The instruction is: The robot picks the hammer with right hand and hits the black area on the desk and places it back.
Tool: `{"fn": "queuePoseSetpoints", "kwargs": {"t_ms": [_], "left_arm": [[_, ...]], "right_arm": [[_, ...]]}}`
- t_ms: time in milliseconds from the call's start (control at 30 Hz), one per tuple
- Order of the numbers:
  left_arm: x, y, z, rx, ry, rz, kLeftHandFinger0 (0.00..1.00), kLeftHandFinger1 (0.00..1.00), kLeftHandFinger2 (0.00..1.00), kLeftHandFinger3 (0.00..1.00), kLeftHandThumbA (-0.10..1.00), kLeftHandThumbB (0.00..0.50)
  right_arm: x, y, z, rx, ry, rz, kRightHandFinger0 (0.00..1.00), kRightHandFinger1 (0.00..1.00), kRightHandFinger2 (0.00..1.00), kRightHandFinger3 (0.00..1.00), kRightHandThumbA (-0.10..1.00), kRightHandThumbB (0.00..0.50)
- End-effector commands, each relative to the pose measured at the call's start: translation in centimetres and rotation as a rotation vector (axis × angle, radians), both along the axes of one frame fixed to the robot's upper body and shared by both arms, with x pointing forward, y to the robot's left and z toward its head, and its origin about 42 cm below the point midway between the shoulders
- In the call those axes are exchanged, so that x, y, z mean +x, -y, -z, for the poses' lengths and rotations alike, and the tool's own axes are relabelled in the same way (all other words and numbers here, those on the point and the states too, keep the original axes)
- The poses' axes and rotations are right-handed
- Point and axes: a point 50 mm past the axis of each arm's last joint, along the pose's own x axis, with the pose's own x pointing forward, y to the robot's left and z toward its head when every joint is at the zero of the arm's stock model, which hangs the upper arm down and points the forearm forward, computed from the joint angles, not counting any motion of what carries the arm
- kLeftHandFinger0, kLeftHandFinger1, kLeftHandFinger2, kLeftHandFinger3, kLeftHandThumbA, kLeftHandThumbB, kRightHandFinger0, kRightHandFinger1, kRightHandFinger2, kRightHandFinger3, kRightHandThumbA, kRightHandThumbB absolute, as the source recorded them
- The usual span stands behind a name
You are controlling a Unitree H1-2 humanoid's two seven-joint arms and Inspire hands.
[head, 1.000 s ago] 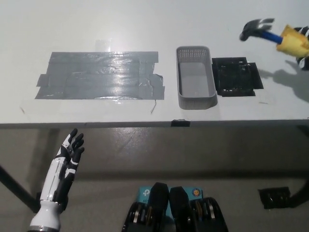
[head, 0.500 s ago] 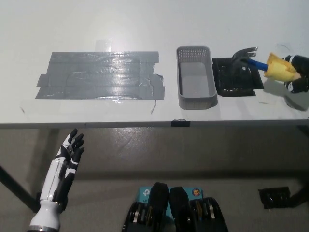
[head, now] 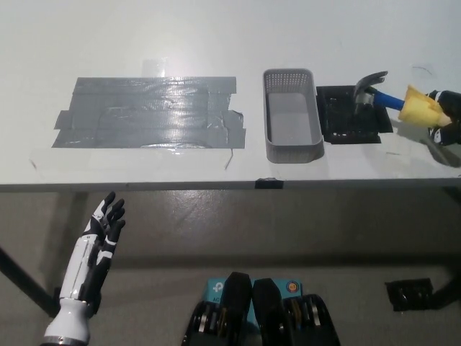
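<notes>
— White desk (head: 216, 29) filled the upper part of the head view, didn't it, with a dull grey floor below its front edge?

— It did, and the grey basket (head: 292, 115) standing on it makes the best landmark. Just to the basket's right lay the black area (head: 353, 115), a dark square patch flat on the desk, almost touching the basket's wall.

— And the hammer?

— The hammer (head: 385, 94) was over that patch. Its dark metal head sat over the patch's upper right corner, and the blue shaft ran away from the basket toward the picture's right edge, ending in a yellow grip (whether the head actually touched the patch could not be told from this steep angle).

— Who held it?

— The right hand (head: 443, 115), black, at the far right of the basket, mostly cut by the frame edge. Its fingers were wrapped around the yellow grip.

— Anything on the basket's other side?

— A broad patch of grey tape (head: 151, 112), shiny and wrinkled, stuck flat to the desk well to the basket's left.

— The other hand?

— The left hand (head: 104, 227), white with dark fingers, rested below the desk's front edge, far down and left of the basket, fingers straight and slightly spread, holding nothing.
</notes>
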Motion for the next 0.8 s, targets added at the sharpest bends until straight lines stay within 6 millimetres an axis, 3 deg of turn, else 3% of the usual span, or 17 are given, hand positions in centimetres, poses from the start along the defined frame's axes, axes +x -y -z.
{"fn": "queuePoseSetpoints", "kwargs": {"t_ms": [0, 100, 267, 367, 467, 567, 633, 767], "left_arm": [[0.5, -0.3, -1.3, 0.016, 0.051, 0.012, 1.00, 1.00, 1.00, 1.00, 0.87, 0.000], [0.5, -0.3, -1.5, 0.009, 0.051, 0.008, 1.00, 1.00, 1.00, 1.00, 0.86, 0.009], [0.7, -0.2, -1.7, 0.016, 0.056, 0.015, 1.00, 1.00, 1.00, 1.00, 0.88, 0.000], [0.8, -0.2, -1.9, 0.015, 0.059, 0.018, 1.00, 1.00, 1.00, 1.00, 0.87, 0.000], [0.9, -0.2, -2.0, 0.018, 0.059, 0.017, 1.00, 1.00, 1.00, 1.00, 0.88, 0.001], [0.9, -0.3, -2.1, 0.022, 0.063, 0.013, 1.00, 1.00, 1.00, 1.00, 0.89, 0.001], [1.0, -0.3, -2.0, 0.023, 0.063, 0.017, 1.00, 1.00, 1.00, 1.00, 0.88, 0.000], [0.8, -0.3, -1.8, 0.023, 0.058, 0.025, 1.00, 1.00, 1.00, 1.00, 0.90, 0.000]], "right_arm": [[1.4, -0.4, -9.8, 0.006, 0.206, -0.022, 0.22, 0.68, 0.97, 1.00, -0.10, 0.133], [1.5, -0.2, -13.2, 0.071, 0.268, -0.037, 0.15, 0.61, 0.91, 0.96, -0.10, 0.120], [1.2, 1.1, -18.5, 0.249, 0.356, 0.001, 0.14, 0.56, 0.90, 1.00, -0.10, 0.117], [1.1, 2.2, -20.9, 0.361, 0.419, 0.033, 0.16, 0.62, 0.96, 1.00, -0.10, 0.121], [0.7, 3.4, -22.3, 0.482, 0.457, 0.030, 0.19, 0.65, 0.96, 1.00, -0.10, 0.132], [0.8, 3.5, -21.6, 0.457, 0.445, 0.045, 0.21, 0.68, 0.97, 1.00, -0.10, 0.122], [1.0, 3.2, -19.9, 0.374, 0.412, 0.040, 0.20, 0.70, 1.00, 1.00, -0.10, 0.129], [0.7, 1.4, -15.0, 0.231, 0.302, 0.004, 0.13, 0.63, 0.97, 1.00, -0.10, 0.115]]}}
